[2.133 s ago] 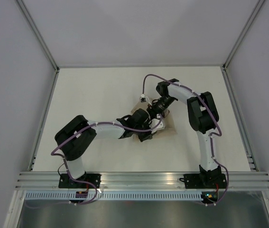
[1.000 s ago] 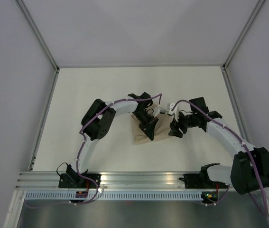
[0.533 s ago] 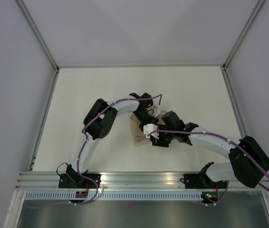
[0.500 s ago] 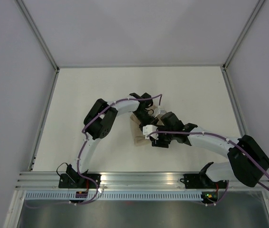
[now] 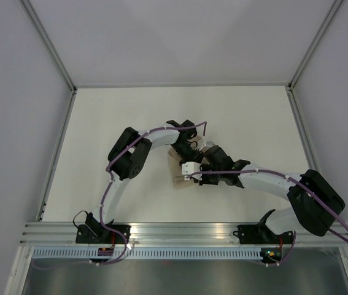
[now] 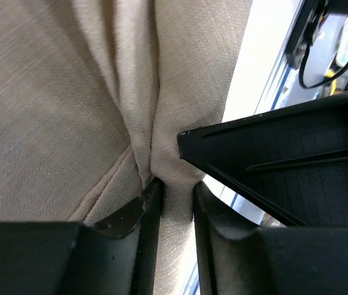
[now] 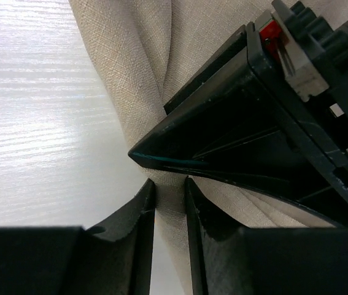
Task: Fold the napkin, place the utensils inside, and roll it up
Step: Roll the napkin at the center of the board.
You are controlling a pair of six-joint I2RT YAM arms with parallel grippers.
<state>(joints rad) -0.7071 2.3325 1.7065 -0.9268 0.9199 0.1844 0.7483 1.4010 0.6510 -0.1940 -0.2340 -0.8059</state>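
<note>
The tan napkin (image 5: 178,177) lies bunched on the white table, mostly covered by both grippers. My left gripper (image 5: 191,151) reaches in from the far side and is shut on a raised fold of the napkin (image 6: 57,110); the cloth is pinched between its jaws (image 6: 172,200). My right gripper (image 5: 193,174) comes in from the right and is shut on the same cloth (image 7: 131,67), its jaws closed round a narrow fold (image 7: 169,200). The two grippers almost touch: each shows as a black wedge in the other's wrist view. No utensils are in view.
The white table (image 5: 112,123) is walled by grey panels at the back and sides. An aluminium rail (image 5: 186,230) runs along the near edge by the arm bases. The right arm's forearm (image 5: 266,179) stretches low over the table at the right.
Over the last second my right gripper swung left across the napkin and met the left gripper. The left gripper stayed at the napkin's near edge. The napkin looks narrower and more bunched.
</note>
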